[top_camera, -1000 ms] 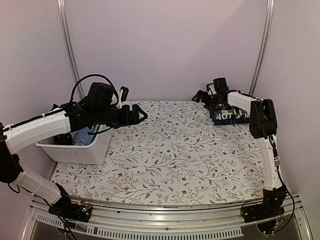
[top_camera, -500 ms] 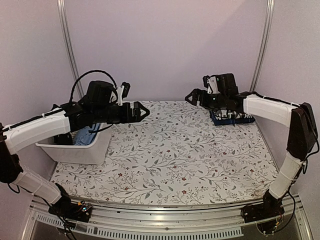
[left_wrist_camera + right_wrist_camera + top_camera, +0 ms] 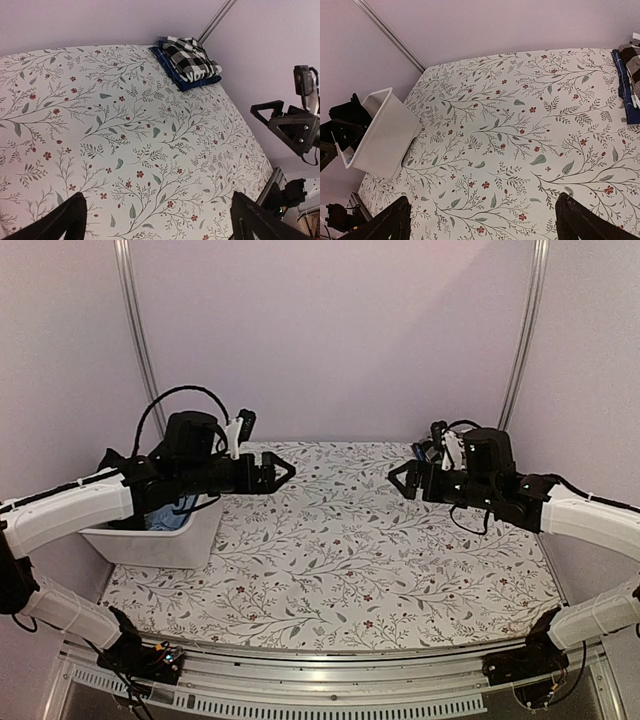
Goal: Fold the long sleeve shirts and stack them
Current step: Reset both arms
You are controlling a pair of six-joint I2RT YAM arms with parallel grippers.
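The left gripper [image 3: 282,473] hangs above the tabletop [image 3: 340,560] with its jaws spread wide and nothing between them. It points to the right, across the far half of the surface. Its arm reaches out over a white bin [image 3: 165,540] that sits at the left edge of the tabletop; something blue [image 3: 168,512] shows inside the bin, though what it is cannot be made out.

The right gripper [image 3: 398,480] also stands wide open and empty. It is held in the air over the right half of the tabletop and points left, facing the other gripper, with a broad stretch of the floral-printed cover between them.

The long sleeve shirts lie in the far right corner of the tabletop, well apart from both grippers. Both are folded and form one stack: the navy shirt [image 3: 176,76] lies underneath, flat on the cover, and the black-and-white check shirt [image 3: 192,59] rests on top of it, leaving a blue border visible along the lower shirt's edges. In the top view the right arm hides this stack.
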